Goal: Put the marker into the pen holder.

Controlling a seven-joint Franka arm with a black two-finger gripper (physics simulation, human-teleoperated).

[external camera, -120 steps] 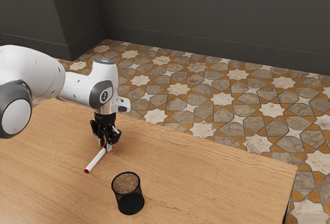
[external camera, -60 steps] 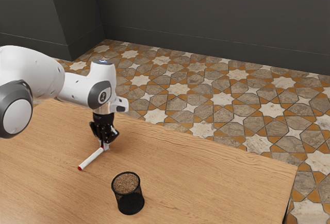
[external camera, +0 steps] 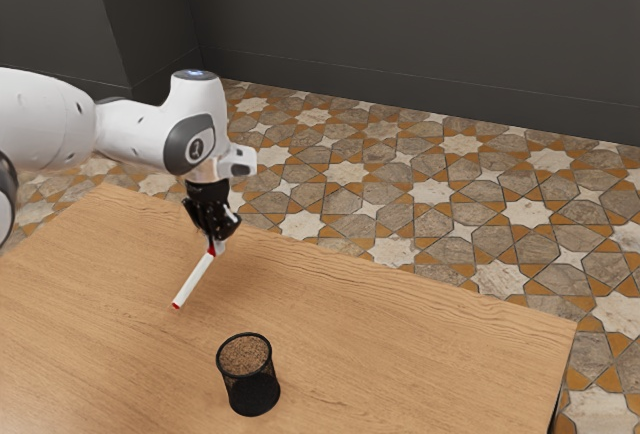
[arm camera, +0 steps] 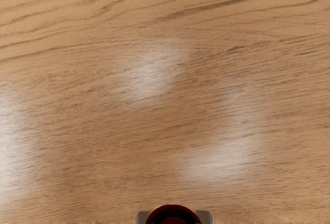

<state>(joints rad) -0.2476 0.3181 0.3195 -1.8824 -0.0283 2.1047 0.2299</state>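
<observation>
Wooden worktop bears the upright pen holder; nearer the far edge, the claw grips the marker high, likely for lower-end-first entry.

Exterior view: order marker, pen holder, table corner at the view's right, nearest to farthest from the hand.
1. Marker: held in the hand.
2. Pen holder: lower in the exterior view.
3. Table corner: at the exterior view's right.

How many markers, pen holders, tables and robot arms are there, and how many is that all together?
Marker: 1, white with red ends, in my hand
Pen holder: 1, black
Table: 1, wooden
Robot arm: 1, mostly white
Total: 4
</observation>
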